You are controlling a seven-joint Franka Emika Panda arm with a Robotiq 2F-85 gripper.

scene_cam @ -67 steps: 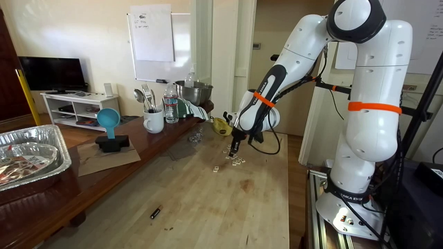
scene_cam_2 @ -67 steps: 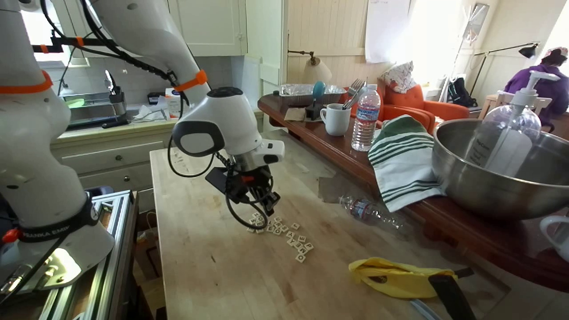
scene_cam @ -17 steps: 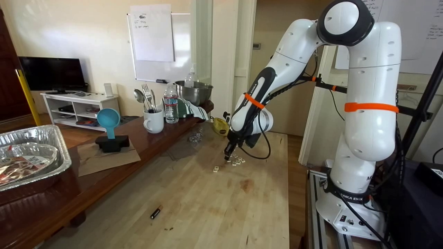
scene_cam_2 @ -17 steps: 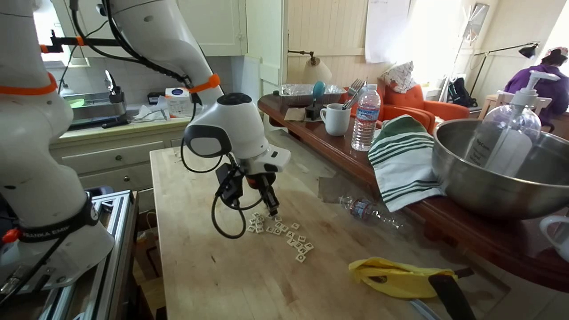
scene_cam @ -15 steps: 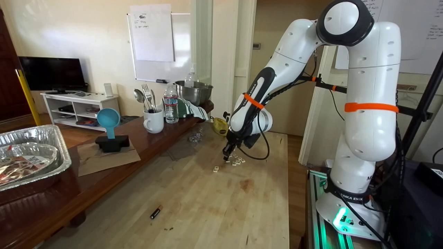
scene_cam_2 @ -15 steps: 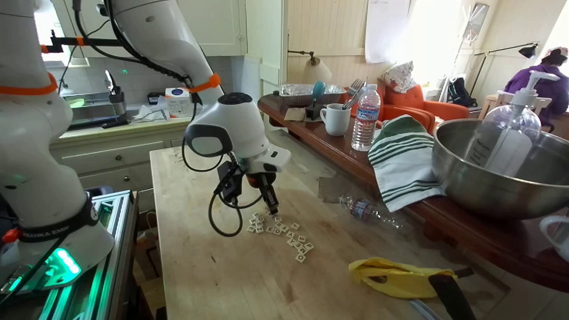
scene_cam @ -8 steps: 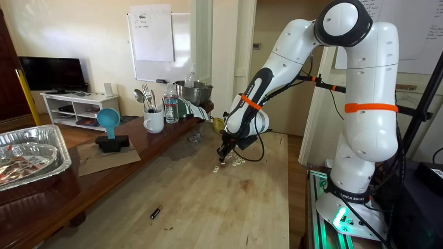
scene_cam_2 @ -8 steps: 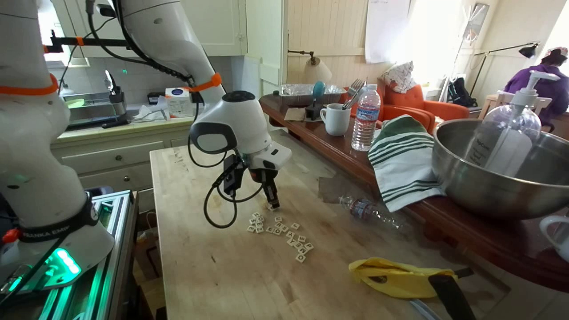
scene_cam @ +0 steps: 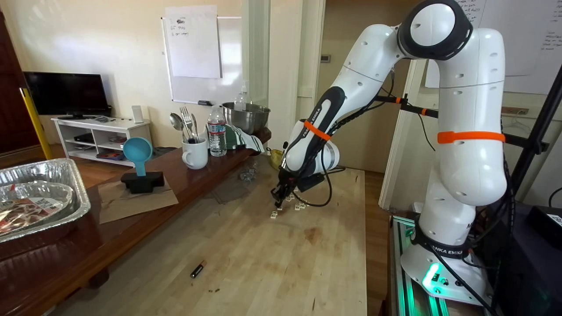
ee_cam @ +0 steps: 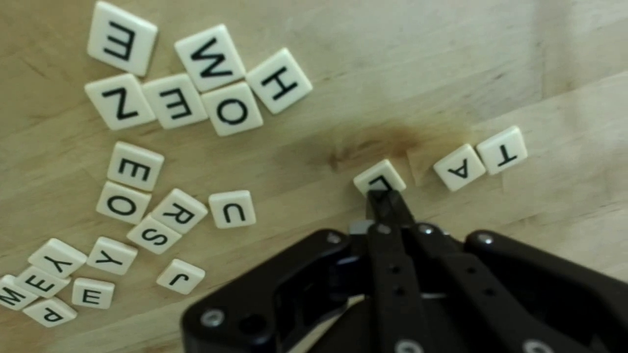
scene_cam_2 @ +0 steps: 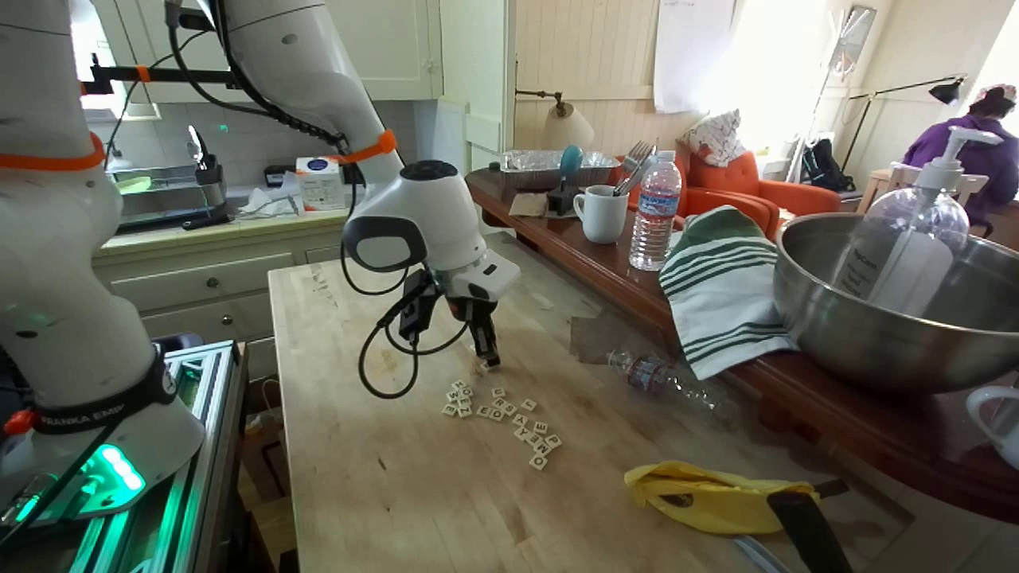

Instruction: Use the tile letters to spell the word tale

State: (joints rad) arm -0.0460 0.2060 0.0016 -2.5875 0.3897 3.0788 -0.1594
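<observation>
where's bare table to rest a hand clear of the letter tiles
In an exterior view, bare tabletop lies between the battery and the letter tiles; also, in an exterior view, left of the yellow pouch, below the tiles. Crowded: around the shut gripper, which hides part of a tile, and the wrist view's left, strewn with tiles.

I'm standing in a home, it seems: cupboards (scene_cam_2: 398, 60) and drawers (scene_cam_2: 247, 277) make a kitchen, and an armchair (scene_cam_2: 740, 179), its cushion (scene_cam_2: 712, 142) and a TV (scene_cam: 68, 93) a living room.
</observation>
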